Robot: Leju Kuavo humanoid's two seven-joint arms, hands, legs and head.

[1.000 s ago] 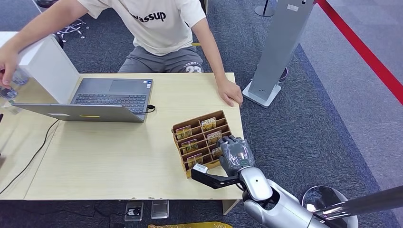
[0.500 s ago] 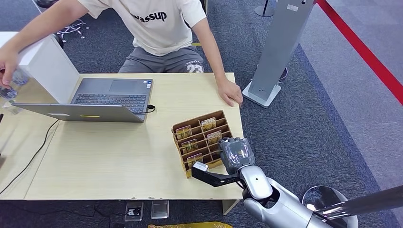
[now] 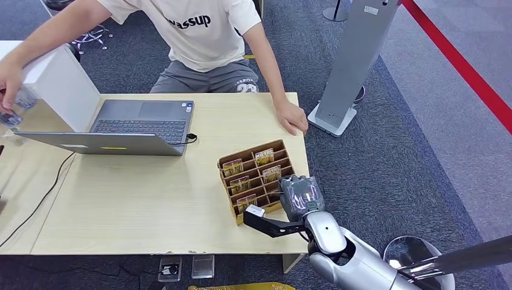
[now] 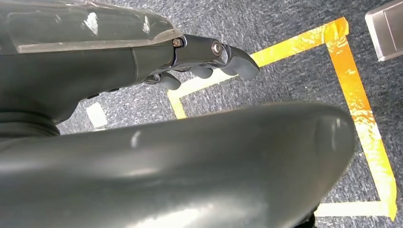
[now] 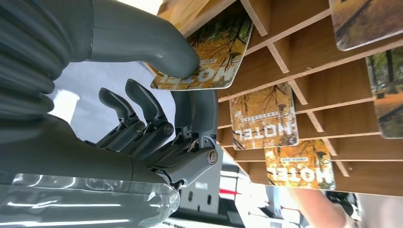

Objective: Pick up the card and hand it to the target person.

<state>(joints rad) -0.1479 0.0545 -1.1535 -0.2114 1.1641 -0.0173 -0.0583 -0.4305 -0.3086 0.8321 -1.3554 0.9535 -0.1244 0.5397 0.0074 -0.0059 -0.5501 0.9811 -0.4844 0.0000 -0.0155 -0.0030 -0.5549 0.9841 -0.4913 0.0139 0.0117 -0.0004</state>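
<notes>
A wooden card rack stands near the table's right edge with several autumn-print "HOTEL" cards in its slots. My right hand is at the rack's near right corner. In the right wrist view this hand pinches one HOTEL card, with the thumb pressed on its face and the fingers behind it, at the rack's edge. The target person sits across the table, with one hand resting on the far right corner. My left hand hangs over the carpet, fingers loosely curved and holding nothing.
An open laptop with a cable sits at the table's left, beside a white box. A grey stand rises from the carpet to the right. The person's other hand reaches out at the far left.
My right hand has stayed in about the same place at the rack's near right corner. The person and the laptop have not moved.
</notes>
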